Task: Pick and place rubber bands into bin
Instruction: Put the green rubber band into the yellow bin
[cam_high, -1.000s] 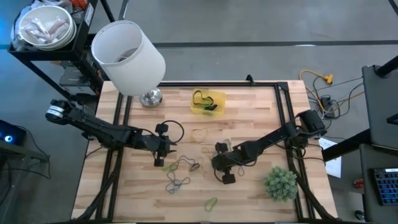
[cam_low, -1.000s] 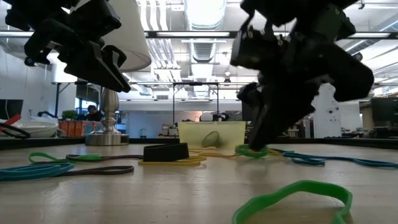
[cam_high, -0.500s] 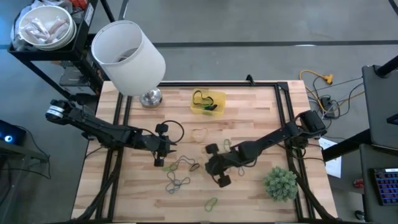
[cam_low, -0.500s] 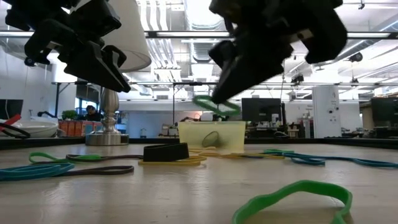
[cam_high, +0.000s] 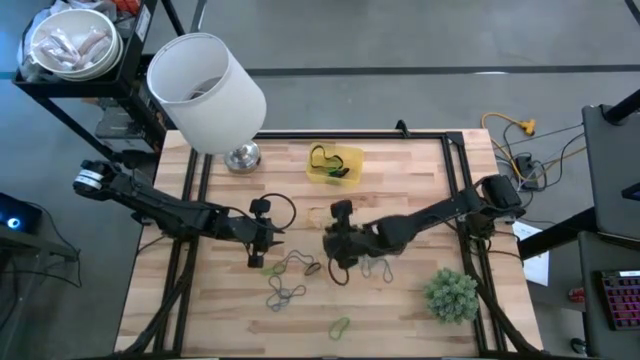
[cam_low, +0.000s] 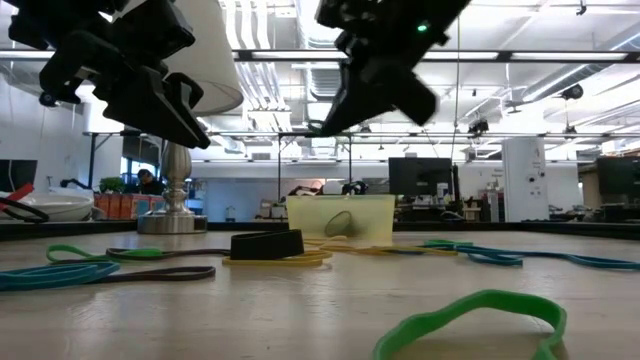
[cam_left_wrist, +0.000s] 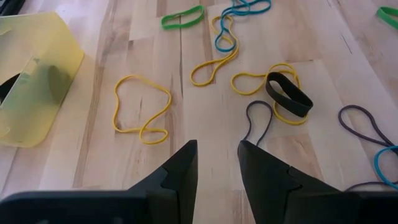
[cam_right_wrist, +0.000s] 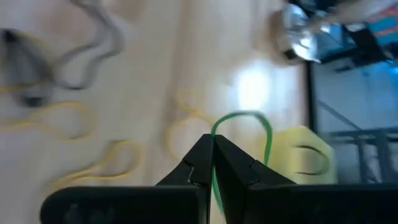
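My right gripper hangs above the middle of the table, shut on a green rubber band. The yellow bin stands toward the far edge with a few bands in it, and shows beyond the fingers in the right wrist view. My left gripper waits open above the table left of centre, touching nothing. Loose rubber bands lie flat on the wood: a yellow loop, a black band, a cluster and a green one near the front. My right gripper pinches one stretch of the green band between its two fingertips. The fingers slant downward, coming from the table's right. The rest of the loop stands out beyond the fingertips, lifted clear of the table.
A lamp with a big white shade stands at the far left corner, its metal base on the wood. A small green plant sits near the front right. Bare wood lies between the bin and my right gripper.
My right gripper has risen from the table and swung toward the left and far side, nearer the bin, rolling its wrist as it went. It stayed shut, and the green band has come up off the wood with it.
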